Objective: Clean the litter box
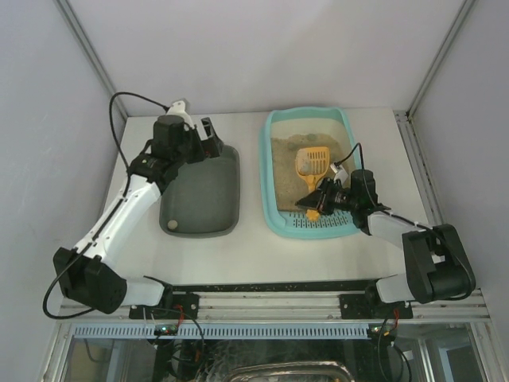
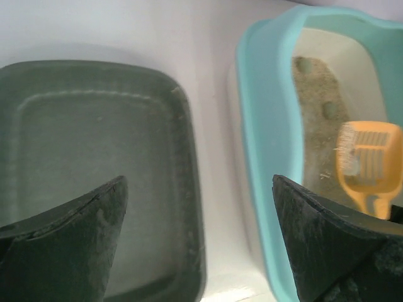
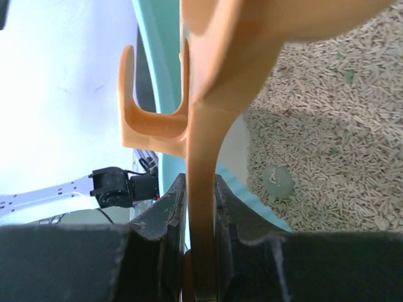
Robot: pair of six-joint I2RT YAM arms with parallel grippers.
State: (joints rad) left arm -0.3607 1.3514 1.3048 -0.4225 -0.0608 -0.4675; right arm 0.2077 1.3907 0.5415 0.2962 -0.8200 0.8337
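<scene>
Right wrist view: right gripper [image 3: 200,189] pinched the scoop [image 3: 211,126] handle, likely to sift the litter box [image 3: 157,63]; left gripper [image 2: 198,182] gaped wide, moving.

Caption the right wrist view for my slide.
Right gripper clamps an orange plastic scoop over beige litter in the light-turquoise litter box.

The light-turquoise litter box [image 1: 267,183] lies flat beneath the right end effector [image 1: 316,203], its slotted short end directly under it, beige sandy litter with greenish clumps spreading beyond.
</scene>
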